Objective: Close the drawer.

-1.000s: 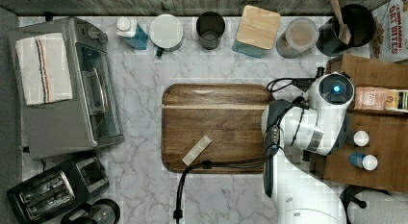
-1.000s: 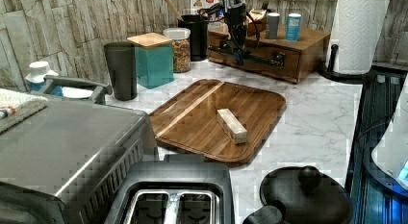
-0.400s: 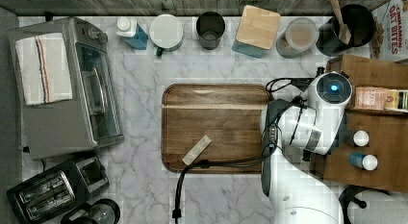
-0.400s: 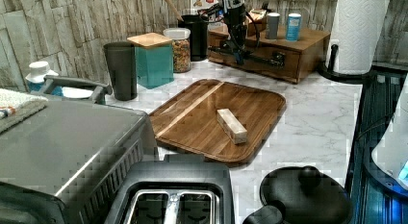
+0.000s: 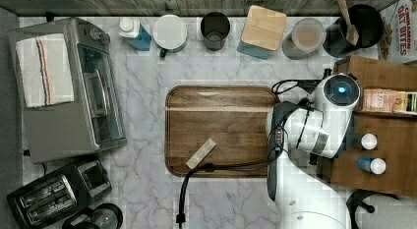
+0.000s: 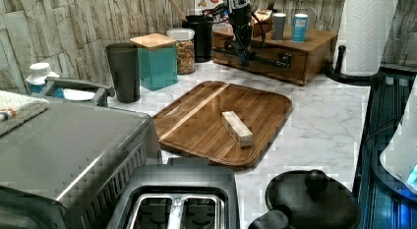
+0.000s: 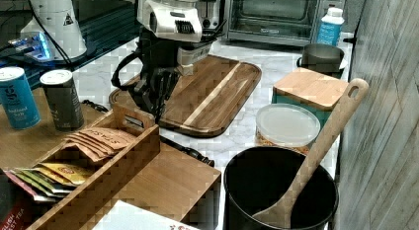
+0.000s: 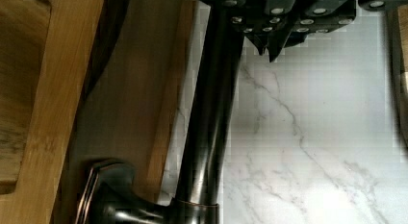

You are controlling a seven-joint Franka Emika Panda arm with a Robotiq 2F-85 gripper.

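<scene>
At three o'clock in the top view, the arm bends down over the drawer; whether its hand grips the handle I cannot tell.

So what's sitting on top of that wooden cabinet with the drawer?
On the cabinet top: a blue can, a grey can and a wooden tea-bag box. The arm covers part of it.
</scene>
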